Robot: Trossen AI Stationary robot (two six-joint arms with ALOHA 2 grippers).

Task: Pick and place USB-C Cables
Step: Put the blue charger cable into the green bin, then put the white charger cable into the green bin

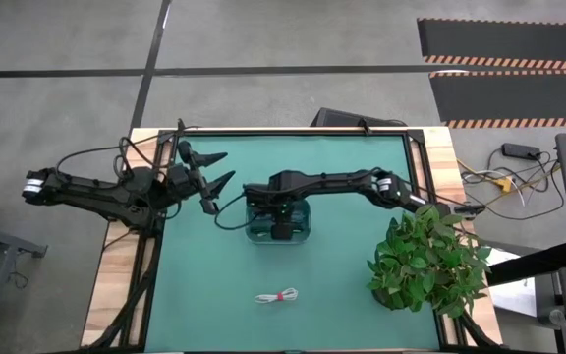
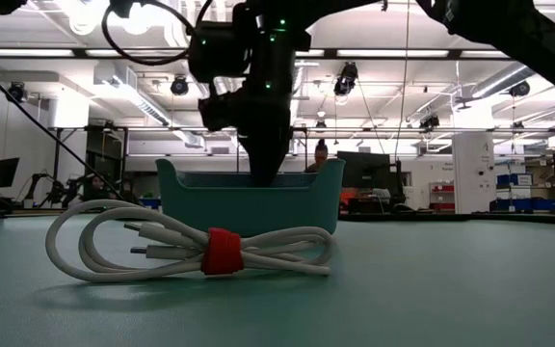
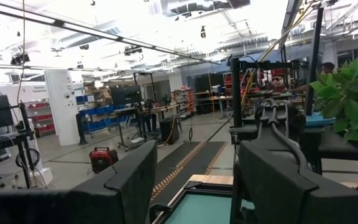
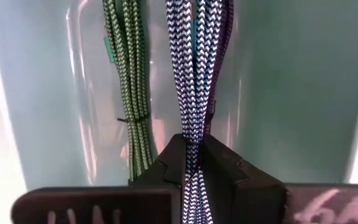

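Observation:
A teal bin (image 1: 303,234) stands mid-table; it also shows in the low view (image 2: 249,198). My right gripper (image 4: 194,163) points down inside the bin and is shut on the dark blue cable bundle (image 4: 194,68). The green cable bundle (image 4: 129,93) lies on the bin's floor beside the blue one. The white cable with a red tie (image 1: 277,296) lies flat on the green mat toward the near edge, and is close up in the low view (image 2: 191,253). My left gripper (image 1: 219,169) is open and empty, left of the bin. The teal cable does not plainly show. My right gripper pinches the dark blue bundle near its middle (image 4: 193,146) between its two fingers, several strands together. The fingers come from above, pointing down into the bin. The rest of the bundle runs on past the fingertips, inside the bin beside the green cable. Whether it rests on the floor, I cannot tell.
A potted plant (image 1: 425,261) stands at the table's right near corner. Wooden strips edge the green mat (image 1: 204,295) on both sides. A person (image 2: 321,154) shows far behind the bin in the low view.

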